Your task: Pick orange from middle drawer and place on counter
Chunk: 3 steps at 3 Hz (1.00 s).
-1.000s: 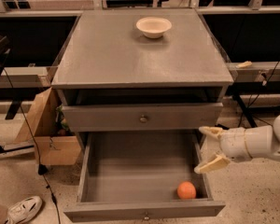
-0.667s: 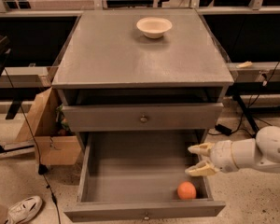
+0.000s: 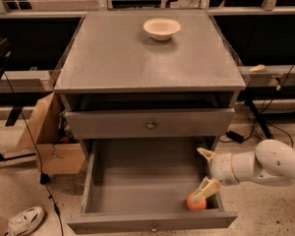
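The orange (image 3: 196, 202) lies in the front right corner of the open middle drawer (image 3: 137, 191). My gripper (image 3: 206, 171) reaches in from the right on a white arm, inside the drawer at its right side. Its fingers are spread apart; one cream fingertip (image 3: 204, 190) rests on or just above the orange, the other (image 3: 205, 154) is farther back. The orange is not gripped. The counter (image 3: 137, 53) is the grey top of the cabinet.
A cream bowl (image 3: 161, 28) stands at the back of the counter. The upper drawer (image 3: 150, 123) with a round knob is shut. A cardboard box (image 3: 49, 141) and a shoe (image 3: 24, 219) lie left of the cabinet; cables run along the floor.
My gripper has moved left and down from beside the drawer into it, ending with one fingertip at the orange. The orange has not moved.
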{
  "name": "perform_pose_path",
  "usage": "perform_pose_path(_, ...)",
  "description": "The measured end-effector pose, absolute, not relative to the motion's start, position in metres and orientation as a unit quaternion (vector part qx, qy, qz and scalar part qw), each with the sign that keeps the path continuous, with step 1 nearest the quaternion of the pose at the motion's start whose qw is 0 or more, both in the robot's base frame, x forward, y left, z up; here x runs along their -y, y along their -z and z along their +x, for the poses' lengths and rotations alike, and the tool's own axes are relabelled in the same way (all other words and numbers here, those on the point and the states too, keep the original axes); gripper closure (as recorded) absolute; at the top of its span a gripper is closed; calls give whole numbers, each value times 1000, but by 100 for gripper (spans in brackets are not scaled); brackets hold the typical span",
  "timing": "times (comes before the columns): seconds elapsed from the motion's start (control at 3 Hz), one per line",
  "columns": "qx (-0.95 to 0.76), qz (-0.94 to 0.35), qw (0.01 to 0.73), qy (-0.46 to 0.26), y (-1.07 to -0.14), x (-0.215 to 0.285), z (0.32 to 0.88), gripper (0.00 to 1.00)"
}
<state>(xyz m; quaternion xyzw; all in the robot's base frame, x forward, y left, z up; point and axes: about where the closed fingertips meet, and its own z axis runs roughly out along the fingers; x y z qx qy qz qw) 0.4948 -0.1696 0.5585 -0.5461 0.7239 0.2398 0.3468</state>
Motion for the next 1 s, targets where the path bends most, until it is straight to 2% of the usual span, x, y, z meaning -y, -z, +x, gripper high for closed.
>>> perform_pose_path(0.67, -724, -545, 348, -241, -542, 172, 498, 0)
perform_pose_path(1.0, -741, -528, 342, -234, -513, 184, 503, 17)
